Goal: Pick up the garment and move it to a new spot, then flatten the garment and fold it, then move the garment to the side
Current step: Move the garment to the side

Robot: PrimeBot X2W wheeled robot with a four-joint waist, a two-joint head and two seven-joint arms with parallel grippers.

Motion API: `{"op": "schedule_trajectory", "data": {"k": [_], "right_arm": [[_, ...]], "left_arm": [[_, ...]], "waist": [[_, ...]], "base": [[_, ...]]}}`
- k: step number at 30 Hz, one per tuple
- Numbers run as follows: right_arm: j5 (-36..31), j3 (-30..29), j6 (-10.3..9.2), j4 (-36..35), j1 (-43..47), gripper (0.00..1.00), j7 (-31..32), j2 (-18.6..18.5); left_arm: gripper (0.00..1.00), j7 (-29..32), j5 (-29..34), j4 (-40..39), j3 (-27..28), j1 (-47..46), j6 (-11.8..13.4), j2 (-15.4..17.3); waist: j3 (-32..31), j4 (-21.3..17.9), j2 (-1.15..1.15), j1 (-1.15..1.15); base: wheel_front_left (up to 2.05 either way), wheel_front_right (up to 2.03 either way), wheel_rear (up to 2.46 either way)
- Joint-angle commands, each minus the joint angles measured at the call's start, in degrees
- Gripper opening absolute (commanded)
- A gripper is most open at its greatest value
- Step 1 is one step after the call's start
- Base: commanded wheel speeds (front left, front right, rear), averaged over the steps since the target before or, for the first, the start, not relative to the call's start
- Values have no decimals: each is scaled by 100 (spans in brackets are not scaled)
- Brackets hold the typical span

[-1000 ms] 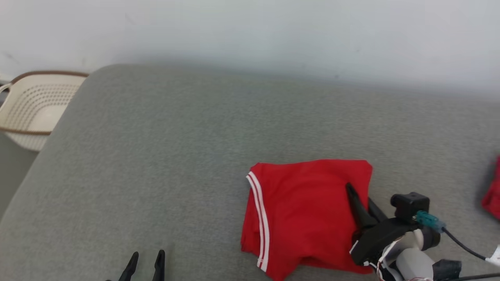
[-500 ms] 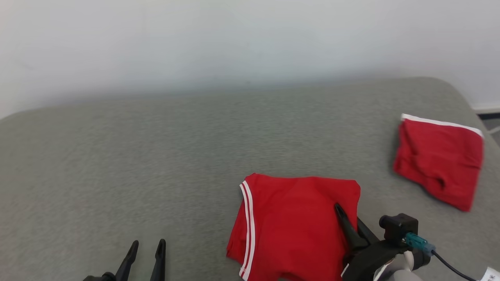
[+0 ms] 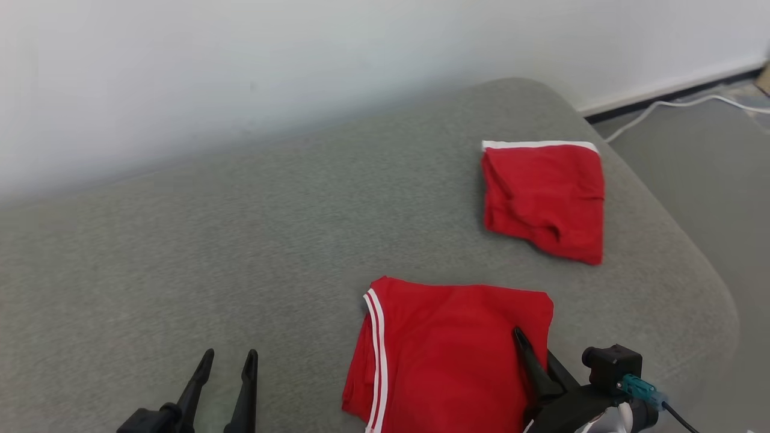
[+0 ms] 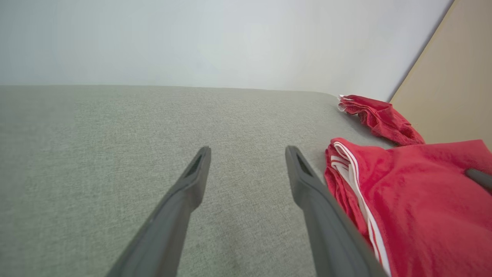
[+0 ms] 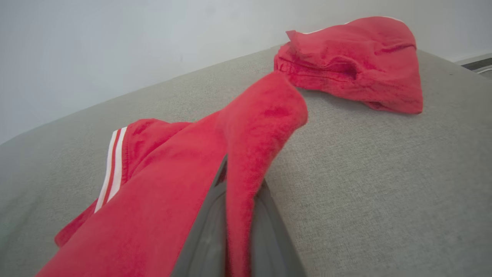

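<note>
The whole robot turns, to its right, bringing a second red garment (image 3: pixel 544 192) into sight near the far right end of the cushion (image 3: pixel 240 240); the folded red garment (image 3: pixel 445 349) keeps its place at the right tool (image 3: pixel 532 344). That tool is closed, pinching the garment's right edge. The left tool (image 3: pixel 230 355) hovers spread wide and empty, left of it. The folded piece lies left of the gripping tool, the other pile ahead and rightward, so the right arm looks nearer for the move aside
</note>
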Motion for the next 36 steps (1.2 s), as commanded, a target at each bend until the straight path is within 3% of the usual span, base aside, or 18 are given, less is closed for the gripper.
{"op": "schedule_trajectory", "data": {"k": [1,9,17,25,36], "right_arm": [[-35,-6,-6,-18,60,0,-24,17],[-289,1,-6,20,-232,0,-25,-73],[-762,-9,-6,289,-1381,0,-24,-363],[-973,-377,-6,874,-2383,0,-16,-710],[-1536,-1411,-6,2177,-3247,0,-20,-1338]], "left_arm": [[100,-3,56,-18,8,-75,-2,5],[100,-3,136,-71,-123,-100,-56,7],[100,-3,233,-37,-120,-117,-106,6],[100,-3,136,2,-196,-240,-100,4],[100,-3,276,-46,-229,-398,-111,5]], "waist": [[143,-312,0,0],[241,-192,0,0],[383,179,0,0],[575,610,0,0],[873,1085,0,0]], "base": [[0,0,0],[0,0,0],[0,0,0],[0,0,0],[0,0,0]]}}
